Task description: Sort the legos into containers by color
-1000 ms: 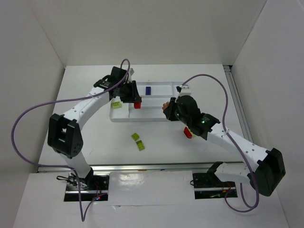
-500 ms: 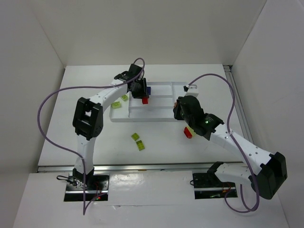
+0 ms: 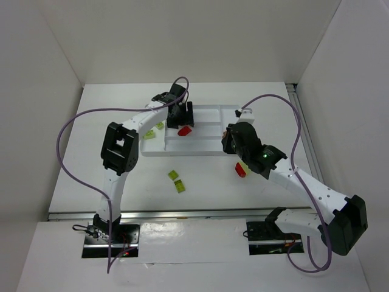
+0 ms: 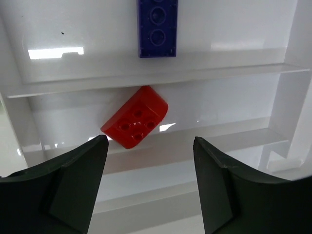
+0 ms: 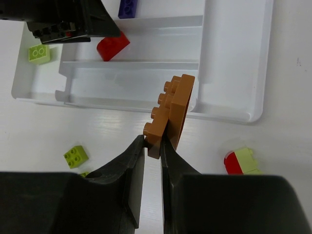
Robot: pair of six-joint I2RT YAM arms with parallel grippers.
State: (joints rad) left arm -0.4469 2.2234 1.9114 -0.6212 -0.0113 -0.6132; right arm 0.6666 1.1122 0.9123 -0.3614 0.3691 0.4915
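You have a white table (image 3: pixel 109 158) with the white tray (image 3: pixel 206 147) lying toward its far side, long dividers splitting it into sections. Your left arm (image 3: pixel 121 152) reaches over the tray's left half, and your right arm (image 3: pixel 304 182) comes in from the right. The left gripper (image 4: pixel 150 145) hangs over the tray with its jaws well apart and nothing between them. The right gripper (image 5: pixel 153 145) is clamped on an orange brick (image 5: pixel 171 114), held on edge with the studs facing left, above the tray's near rim. Below the left gripper a red brick (image 4: pixel 135 124) lies tilted in a long middle section, its studs up. In the next section beyond it, past one divider, sits a blue brick (image 4: pixel 157 27). Two green bricks rest in the tray's left end section. Out on the table, near the tray's front, two more green bricks (image 3: pixel 177 180) lie just beside each other. Farther right, close under the right arm, a red piece (image 5: pixel 233 162) and a green piece (image 5: pixel 248 158) touch; you cannot tell whether they are joined
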